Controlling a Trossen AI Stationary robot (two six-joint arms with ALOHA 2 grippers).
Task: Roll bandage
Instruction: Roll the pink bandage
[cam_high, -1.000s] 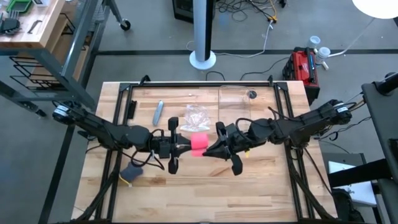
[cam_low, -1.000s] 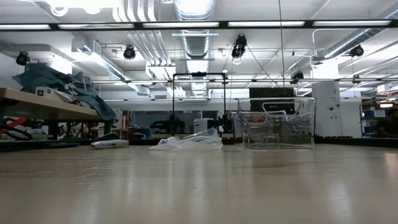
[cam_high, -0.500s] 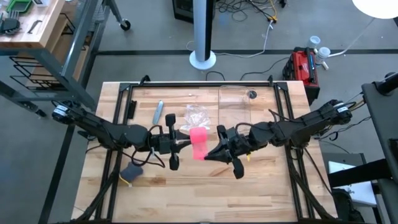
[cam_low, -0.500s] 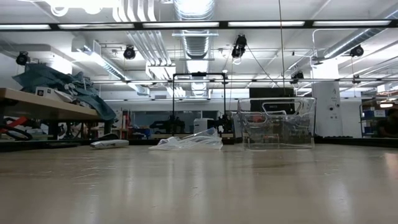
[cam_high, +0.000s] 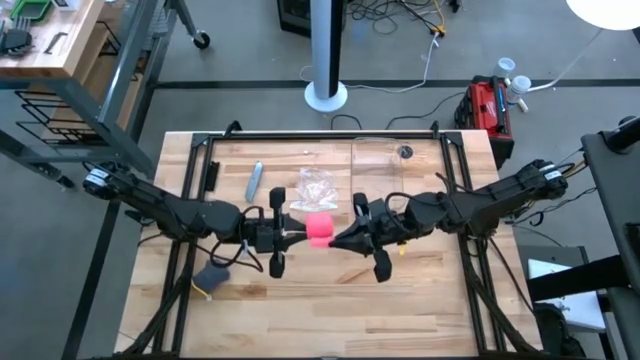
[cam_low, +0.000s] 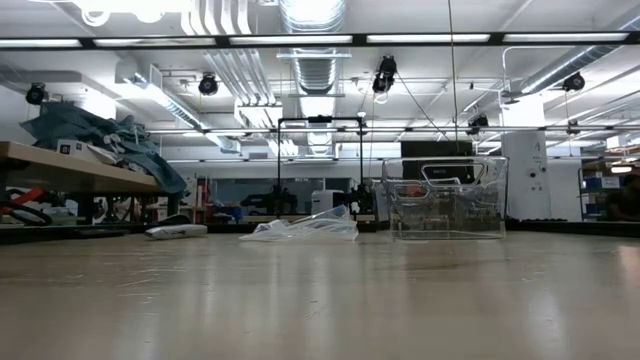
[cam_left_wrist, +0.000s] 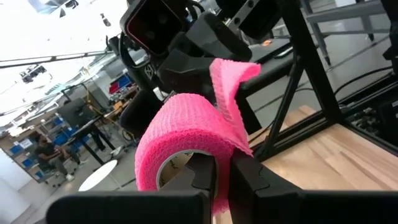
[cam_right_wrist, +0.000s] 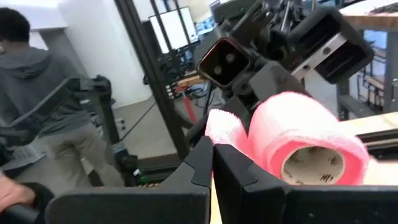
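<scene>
Both arms are holding the bandage (cam_high: 319, 229) above mid-worktop (cam_high: 420, 290), left gripper (cam_left_wrist: 217, 177) pinching the nearly wound roll, right gripper (cam_right_wrist: 212, 163) seemingly pinching the short loose tail remaining.

Lighting was even and bright. Ceiling strip lights (cam_low: 300, 40) glared across the top of the low view. The near tabletop (cam_low: 320, 310) appeared soft; both wrist views showed blurred backgrounds.

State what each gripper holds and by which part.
The left gripper pinches the bandage roll's wall at its rim; the right gripper pinches the bandage's loose tail end.
</scene>
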